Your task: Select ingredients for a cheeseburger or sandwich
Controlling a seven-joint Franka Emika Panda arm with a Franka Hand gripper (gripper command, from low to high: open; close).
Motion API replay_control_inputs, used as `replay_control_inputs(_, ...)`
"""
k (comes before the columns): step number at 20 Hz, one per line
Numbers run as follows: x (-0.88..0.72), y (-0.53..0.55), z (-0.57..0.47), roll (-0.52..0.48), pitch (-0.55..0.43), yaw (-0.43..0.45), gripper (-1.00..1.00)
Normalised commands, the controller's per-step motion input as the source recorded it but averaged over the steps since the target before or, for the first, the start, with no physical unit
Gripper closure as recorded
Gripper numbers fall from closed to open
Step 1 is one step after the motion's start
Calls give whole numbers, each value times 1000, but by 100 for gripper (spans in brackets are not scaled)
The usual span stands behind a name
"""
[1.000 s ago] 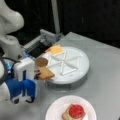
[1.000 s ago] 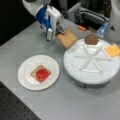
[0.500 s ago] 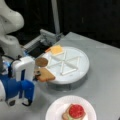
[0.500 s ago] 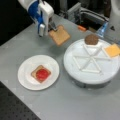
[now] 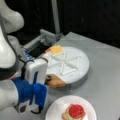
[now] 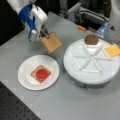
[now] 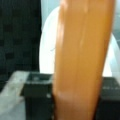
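My gripper [image 6: 45,34] is shut on a brown toast square [image 6: 52,42], held in the air between the round tray and the small plate. The same toast square [image 5: 56,81] shows beside the gripper [image 5: 48,79], and it fills the wrist view as an orange-brown slab [image 7: 82,62] between the dark fingers [image 7: 37,97]. On the white plate [image 6: 26,78] lies the sandwich [image 6: 41,73]: toast with a red tomato slice on top, and green lettuce showing at its edge [image 5: 67,117]. The patty [image 6: 91,39] and the orange cheese square [image 6: 112,50] lie on the tray.
The white round tray [image 6: 75,53] with raised dividers stands at a front view's right. A grey metal fixture [image 5: 43,40] sits behind it, with a small orange piece [image 6: 81,28] nearby. The plate [image 5: 56,110] lies near the table's front edge.
The gripper has lifted the toast square away from the tray's edge and carried it toward the plate side. The sandwich on the plate has not moved.
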Motion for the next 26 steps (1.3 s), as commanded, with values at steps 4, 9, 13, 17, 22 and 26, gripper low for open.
replay_control_inputs(4,742,-363,-206,-46,79,454,100)
replay_control_inputs(9,467,-344,-160,-50,91,443,100)
replay_control_inputs(13,350,-195,-110,-30,96,402,100)
replay_control_inputs(17,312,-79,-101,-25,70,386,100)
replay_control_inputs(22,323,-62,-127,-21,19,377,100)
replay_control_inputs(26,325,-121,-149,-29,10,330,100)
